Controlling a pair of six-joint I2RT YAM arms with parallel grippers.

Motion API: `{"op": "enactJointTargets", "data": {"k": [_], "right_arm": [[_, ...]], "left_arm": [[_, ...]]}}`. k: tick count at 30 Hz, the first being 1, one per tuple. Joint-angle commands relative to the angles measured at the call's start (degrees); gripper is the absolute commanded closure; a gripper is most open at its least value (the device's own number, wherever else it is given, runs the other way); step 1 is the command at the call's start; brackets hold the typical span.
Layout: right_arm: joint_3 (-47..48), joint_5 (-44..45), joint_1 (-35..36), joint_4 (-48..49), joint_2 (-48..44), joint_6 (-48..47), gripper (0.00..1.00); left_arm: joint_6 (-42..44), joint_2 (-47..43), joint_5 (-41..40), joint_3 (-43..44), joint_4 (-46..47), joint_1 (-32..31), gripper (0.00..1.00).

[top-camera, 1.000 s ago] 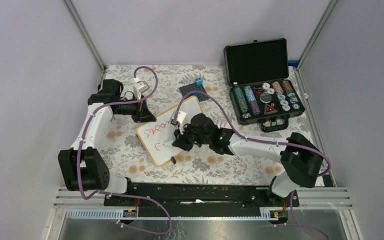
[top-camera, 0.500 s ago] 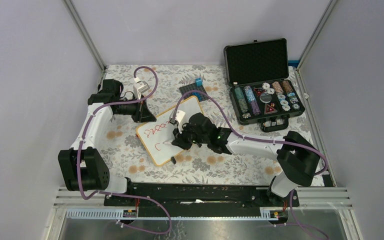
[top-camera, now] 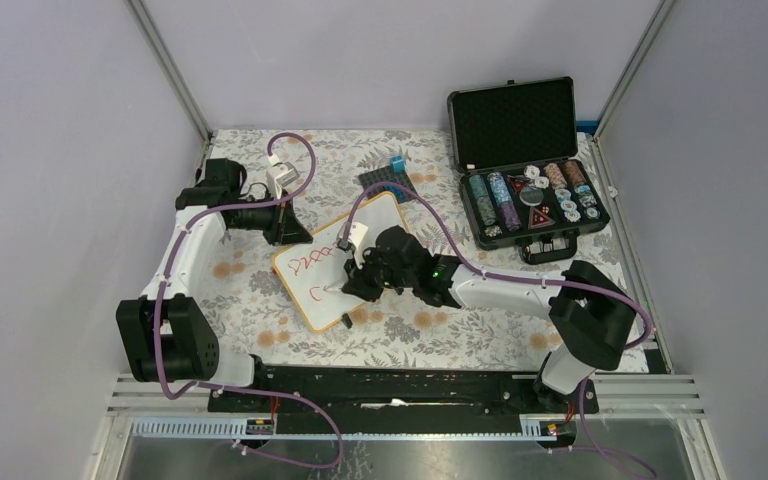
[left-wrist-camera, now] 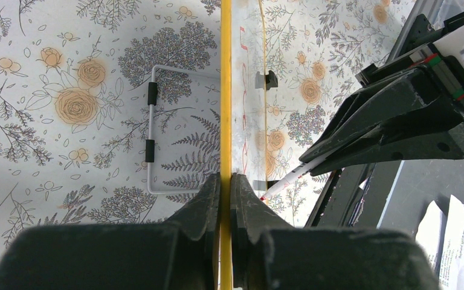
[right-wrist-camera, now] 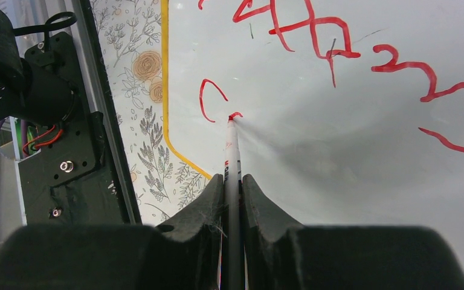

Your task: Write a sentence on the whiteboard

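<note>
On your left, the left gripper (left-wrist-camera: 225, 178) is pressed together on the far-left edge of the whiteboard (top-camera: 378, 216). Its two black fingers pinch the thin yellow-toned frame, which the left wrist view shows edge-on as a straight line running up between them. Just left of that edge, a white wire bracket (left-wrist-camera: 151, 130) with black sleeves lies over the floral tablecloth (top-camera: 260, 300). The board itself is a small, glossy white rectangle with rounded corners, set at an angle on the cloth between your two arms. A small black clip (left-wrist-camera: 266, 79) shows on its face side. The sentence (right-wrist-camera: 314, 54) is red handwriting: a scribbled, looping line runs across the upper part, and below it there is a single "C" (right-wrist-camera: 208, 99). Just right of the "C", a short red stroke sits at the pen's tip. Moving right, the right gripper (right-wrist-camera: 234, 181) is over the board's near half, its fingers closed tight around a slim white marker (right-wrist-camera: 233, 157). The marker's red tip touches the white surface beside the "C". Behind the board lie a dark grey studded baseplate (top-camera: 385, 182) and a blue block (top-camera: 397, 163). Far right, well apart from both arms, an open black case (top-camera: 512, 120) holds rows of chips.
</note>
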Motion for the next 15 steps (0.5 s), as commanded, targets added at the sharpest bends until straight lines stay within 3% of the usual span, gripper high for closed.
{"op": "enactJointTargets", "data": {"k": [1, 15], "right_arm": [[1.4, -1.2, -0.3, 0.4, 0.4, -0.4, 1.00], [-1.0, 2.8, -0.7, -2.4, -3.0, -1.5, 1.00]], "left_arm": [[1.5, -1.0, 0.1, -0.7, 0.8, -0.8, 1.00], [1.4, -1.1, 0.2, -0.6, 0.8, -0.8, 1.00]]}}
